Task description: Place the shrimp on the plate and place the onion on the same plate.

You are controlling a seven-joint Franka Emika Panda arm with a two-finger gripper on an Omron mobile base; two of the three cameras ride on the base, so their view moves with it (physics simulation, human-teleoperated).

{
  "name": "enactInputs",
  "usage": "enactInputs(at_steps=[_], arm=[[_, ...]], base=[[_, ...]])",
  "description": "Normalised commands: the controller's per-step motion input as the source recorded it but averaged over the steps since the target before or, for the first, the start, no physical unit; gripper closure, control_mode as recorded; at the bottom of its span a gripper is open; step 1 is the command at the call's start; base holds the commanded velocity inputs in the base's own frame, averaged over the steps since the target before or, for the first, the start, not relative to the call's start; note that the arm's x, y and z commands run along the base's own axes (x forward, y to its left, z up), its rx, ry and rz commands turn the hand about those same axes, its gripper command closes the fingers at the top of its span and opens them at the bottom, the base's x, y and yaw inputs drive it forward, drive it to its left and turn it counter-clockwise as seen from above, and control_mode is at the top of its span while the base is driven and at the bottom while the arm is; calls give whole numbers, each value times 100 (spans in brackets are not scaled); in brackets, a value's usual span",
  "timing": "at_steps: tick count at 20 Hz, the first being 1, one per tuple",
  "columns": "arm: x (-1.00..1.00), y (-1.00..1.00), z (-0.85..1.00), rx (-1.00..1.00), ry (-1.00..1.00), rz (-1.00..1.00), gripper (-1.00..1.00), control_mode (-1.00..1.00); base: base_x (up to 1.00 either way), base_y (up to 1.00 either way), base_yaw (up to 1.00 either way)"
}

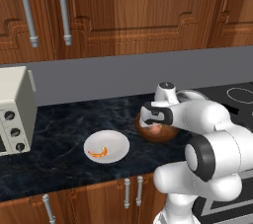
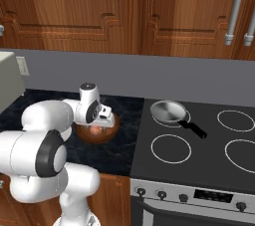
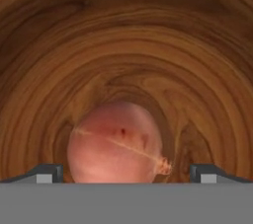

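Note:
The orange shrimp (image 1: 98, 152) lies on the white plate (image 1: 118, 141) at the counter's front. To its right stands a brown wooden bowl (image 1: 170, 136) (image 2: 110, 131) (image 3: 126, 45) with the pinkish-brown onion (image 1: 156, 130) (image 2: 95, 130) (image 3: 114, 141) at its bottom. My gripper (image 1: 155, 127) (image 2: 96, 127) (image 3: 126, 171) is lowered into the bowl right over the onion. It is open, with one fingertip on each side of the onion, and I cannot tell whether they touch it.
A cream toaster oven (image 1: 15, 112) stands at the counter's left. Right of the bowl is a black stovetop (image 2: 199, 145) carrying a grey frying pan (image 2: 169, 111) with a black handle. Wooden cabinets (image 1: 123, 6) hang above the grey backsplash.

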Motion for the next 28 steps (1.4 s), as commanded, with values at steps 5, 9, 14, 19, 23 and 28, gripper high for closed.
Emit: enactInputs(at_steps=[5,9,14,19,23,28], arm=[[5,6,-3,0,0,3,-100,-100],[2,6,-7,0,0,4,-100,-100],[0,4,-14,0,0,4,100,-100],[1,5,-18,0,0,4,100,-100],[0,0,0,0,0,1,100,-100],[-35,0,21,0,-4,0,100,-100]], base=[[0,0,0],[0,0,0],[0,0,0],[0,0,0],[0,0,0],[0,0,0]])
